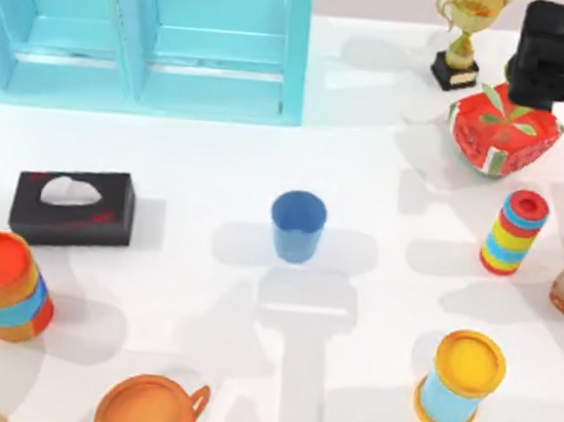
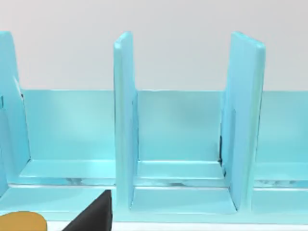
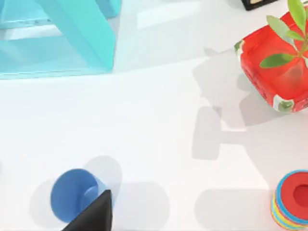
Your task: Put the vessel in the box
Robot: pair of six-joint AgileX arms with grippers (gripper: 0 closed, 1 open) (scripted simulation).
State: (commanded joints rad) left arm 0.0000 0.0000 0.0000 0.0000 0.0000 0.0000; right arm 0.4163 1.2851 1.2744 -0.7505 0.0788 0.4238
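Far right, a gold trophy (image 1: 462,35) beside a red planter (image 1: 503,131); black tissue box (image 1: 71,206) left; orange handled cup (image 1: 149,408) near left; striped canisters scattered.

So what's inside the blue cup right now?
Nothing visible: the blue cup stands upright mid-table, and from above its blue interior looks empty. In the right wrist view a dark tool finger covers part of its rim.

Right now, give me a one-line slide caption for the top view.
Blue cup stands upright mid-table, light-blue box behind it; right arm hovers over the red planter.
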